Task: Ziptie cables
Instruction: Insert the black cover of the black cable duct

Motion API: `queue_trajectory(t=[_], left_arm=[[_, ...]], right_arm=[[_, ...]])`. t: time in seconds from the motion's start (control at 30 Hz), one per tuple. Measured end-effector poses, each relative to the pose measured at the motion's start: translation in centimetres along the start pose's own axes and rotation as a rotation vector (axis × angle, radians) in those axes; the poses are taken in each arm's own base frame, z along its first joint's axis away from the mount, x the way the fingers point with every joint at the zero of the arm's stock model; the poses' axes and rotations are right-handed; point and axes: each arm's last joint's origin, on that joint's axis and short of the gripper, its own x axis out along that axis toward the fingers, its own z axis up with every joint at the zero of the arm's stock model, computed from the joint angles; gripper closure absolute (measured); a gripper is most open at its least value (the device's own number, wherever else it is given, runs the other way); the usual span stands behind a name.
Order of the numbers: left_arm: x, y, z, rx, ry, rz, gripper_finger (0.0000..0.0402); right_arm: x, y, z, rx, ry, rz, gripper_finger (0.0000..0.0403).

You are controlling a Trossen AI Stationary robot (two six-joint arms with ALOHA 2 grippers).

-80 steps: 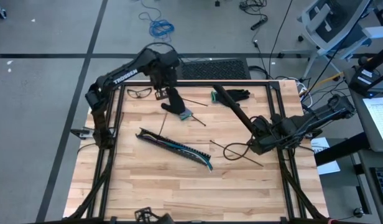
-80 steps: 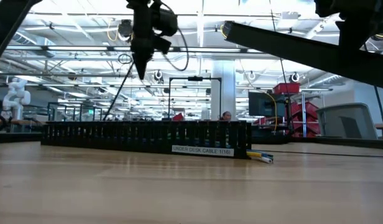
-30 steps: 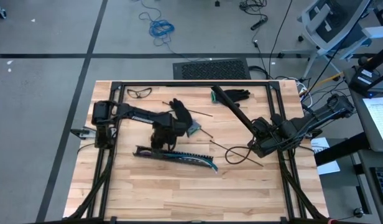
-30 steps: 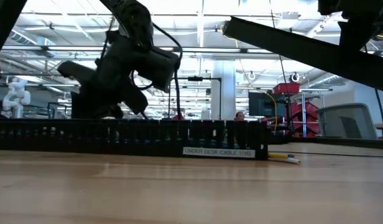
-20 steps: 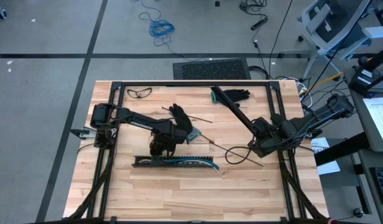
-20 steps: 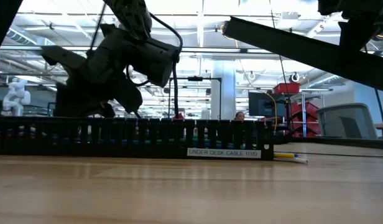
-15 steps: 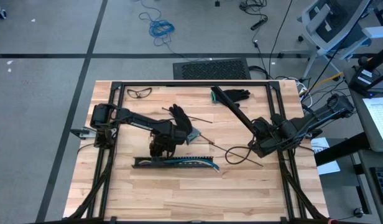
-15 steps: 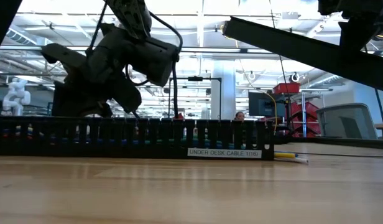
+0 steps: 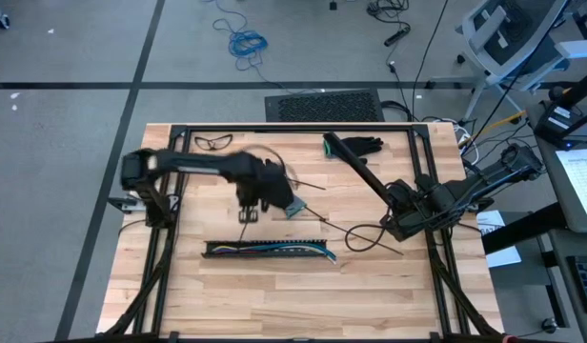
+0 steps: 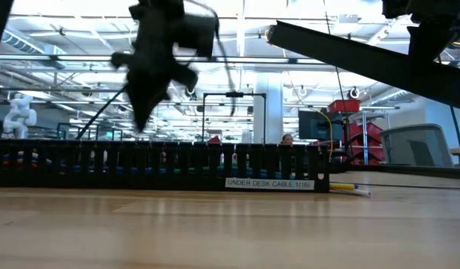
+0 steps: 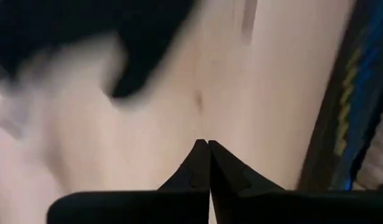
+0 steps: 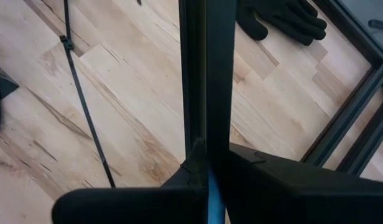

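Note:
The cables (image 9: 274, 248) lie as a multicoloured bundle in the black slotted strip (image 9: 267, 251), which rests flat on the table parallel to its near edge. Their ends (image 10: 349, 190) stick out of the strip's right end. My left gripper (image 9: 248, 215) hangs shut above the table, just beyond the strip's left half, and touches nothing; the left wrist view shows its tips (image 11: 208, 144) together over bare wood. My right gripper (image 9: 400, 211) at the table's right is shut on a long black bar (image 9: 360, 171). Black zipties (image 9: 308, 181) lie between the two arms. My right gripper pinches the long black bar between its two fingers at the bar's near right end (image 12: 207, 134). The bar runs on ahead along the fingers toward the far left. It slants above the table, its far end (image 10: 273, 33) held clear in the air.
A looped arm cable hangs beside my right gripper. One black glove (image 9: 365, 145) lies at the far edge, another (image 9: 279, 176) by my left arm, with a teal piece (image 9: 293, 206) next to it. Safety glasses (image 9: 212, 142) lie far left. A black frame (image 9: 293, 128) rims the table.
My left gripper, shut and down at the slotted strip's left part, swung the strip from a slant to lie parallel to the near edge. It then rose clear of the strip and went toward the far edge. My right gripper kept still.

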Motion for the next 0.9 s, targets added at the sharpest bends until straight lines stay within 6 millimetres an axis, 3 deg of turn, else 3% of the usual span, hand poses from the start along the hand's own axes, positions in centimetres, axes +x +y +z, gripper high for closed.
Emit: queue_trajectory(t=[0.2, 0.37, 0.47, 0.6, 0.7, 0.9], left_arm=[[-9.1, 2.2, -0.8, 0.137, -0.594, 0.135, 0.0402], [-16.5, 4.3, -4.8, 0.075, -1.018, 0.324, 0.0402], [-19.5, 5.1, -7.5, -0.010, -1.190, 0.405, 0.0401], [-21.8, 5.8, -9.8, -0.051, -1.359, 0.395, 0.0401], [-22.2, 6.1, -10.5, -0.012, -1.404, 0.320, 0.0401], [-22.2, 6.3, -10.7, 0.025, -1.414, 0.222, 0.0401]], right_arm=[[0.2, -0.1, 0.3, -0.020, 0.001, -0.003, 0.0394], [0.5, 0.2, 1.1, -0.041, -0.013, 0.025, 0.0394], [0.9, 0.1, 1.8, -0.051, -0.018, 0.026, 0.0394], [2.5, 0.4, 3.3, -0.135, 0.011, -0.004, 0.0394], [4.6, 1.1, 4.6, -0.276, 0.078, -0.077, 0.0394], [9.2, 2.3, 5.4, -0.760, 0.310, -0.395, 0.0394]])
